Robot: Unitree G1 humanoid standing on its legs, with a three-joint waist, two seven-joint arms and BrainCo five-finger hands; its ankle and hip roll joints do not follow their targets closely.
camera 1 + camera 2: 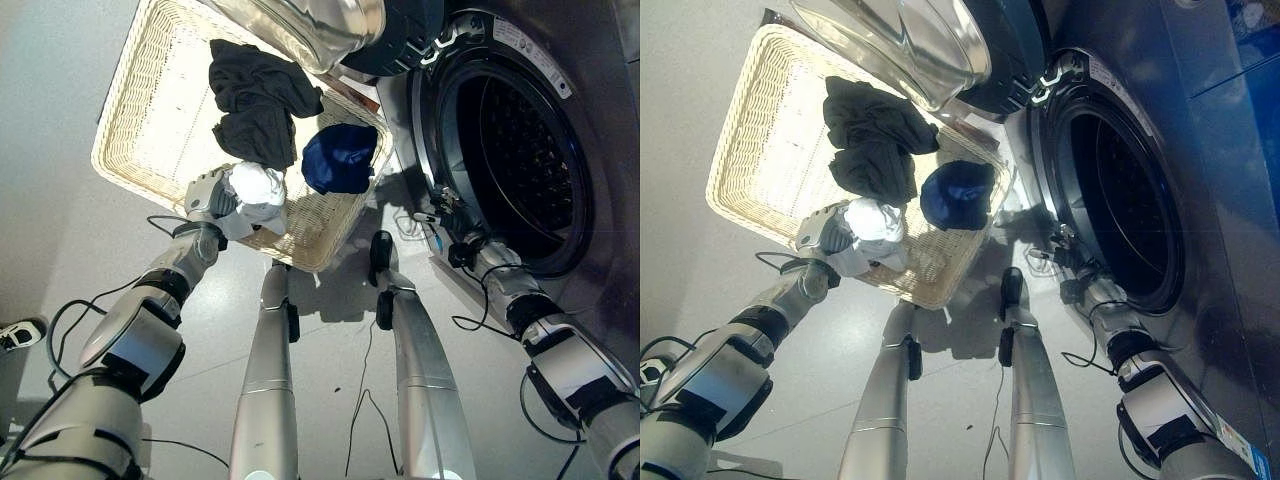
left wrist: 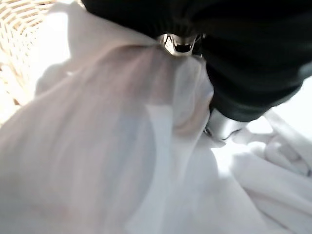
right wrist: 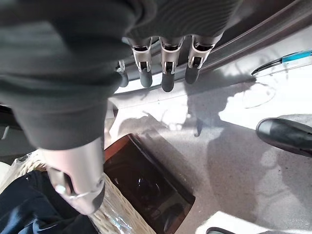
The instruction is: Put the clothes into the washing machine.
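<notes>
The left robot hand (image 1: 208,196) is down in the basket (image 1: 140,120), at its near edge, buried in a white cloth (image 1: 256,196). The left wrist view shows pale folds bunched against the dark cover, with a metal fingertip showing among them, and the fingers have closed on the cloth. Beyond that hand lies a dark grey garment (image 1: 258,105), and just to its right a blue one (image 1: 340,157), crumpled into a rounded heap. All three pieces sit in the basket, so nothing looks loaded yet and the whole job remains. Further right, the right robot hand (image 1: 452,228) hangs at the lower rim of the washer (image 1: 515,150), door open, fingers loosely extended and holding nothing. The drum looks dark and empty.
</notes>
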